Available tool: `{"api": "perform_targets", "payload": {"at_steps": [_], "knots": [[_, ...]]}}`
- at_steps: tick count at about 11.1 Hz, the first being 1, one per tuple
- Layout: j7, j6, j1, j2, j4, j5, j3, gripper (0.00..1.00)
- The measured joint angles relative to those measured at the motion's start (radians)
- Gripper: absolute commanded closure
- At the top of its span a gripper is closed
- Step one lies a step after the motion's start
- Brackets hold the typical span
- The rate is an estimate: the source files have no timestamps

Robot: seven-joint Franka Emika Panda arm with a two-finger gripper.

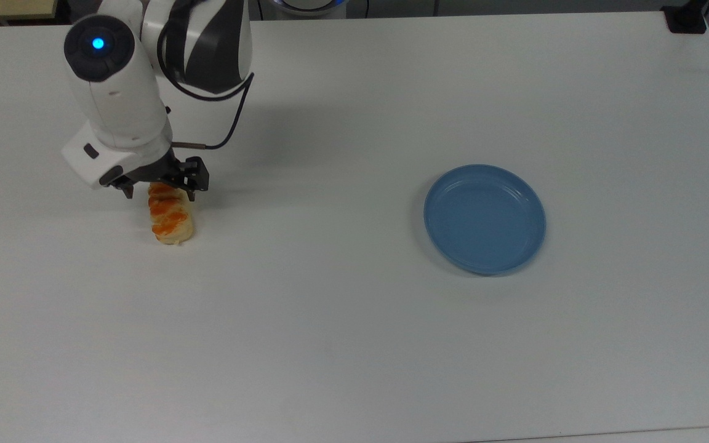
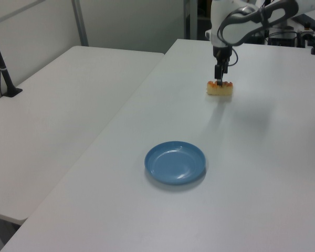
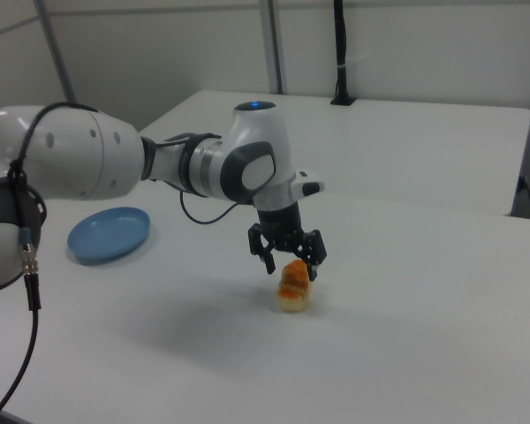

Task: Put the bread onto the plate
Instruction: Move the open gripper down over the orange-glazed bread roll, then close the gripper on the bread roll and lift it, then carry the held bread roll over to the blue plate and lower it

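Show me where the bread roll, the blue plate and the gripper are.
bread roll (image 1: 172, 223): top view, on its glazed top.
blue plate (image 1: 484, 218): top view, on its bare middle.
gripper (image 3: 291, 266): right view, midway between the fingertips, which straddle the roll.

The gripper (image 1: 159, 195) covers the bread's (image 1: 171, 220) far end in the top view.

Two white tables (image 2: 68, 100) w/ pale partition walls (image 3: 406, 53) behind; black pole (image 3: 339, 53), maybe a camera mount.

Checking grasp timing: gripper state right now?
Gripper: open, fingers straddling one end of the pale-tan oblong bread roll with orange glazed bumps, not holding it; the roll lies on the white table.
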Motion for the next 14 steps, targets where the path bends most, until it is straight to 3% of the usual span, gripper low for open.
{"api": "perform_targets", "payload": {"at_steps": [1, 2, 4, 5, 11, 14], "knots": [[0.0, 0.009, 0.001, 0.016, 0.0, 0.0, 0.0, 0.0], [0.0, 0.02, 0.003, 0.028, 0.0, 0.0, 0.0, 0.06], [0.0, 0.044, 0.005, 0.047, 0.0, 0.0, 0.001, 0.45], [0.0, 0.05, 0.005, 0.053, -0.001, 0.0, 0.001, 0.56], [0.02, 0.05, 0.031, 0.028, 0.002, 0.0, 0.035, 0.61], [0.152, -0.007, 0.178, -0.029, 0.005, 0.001, 0.053, 0.6]]}}
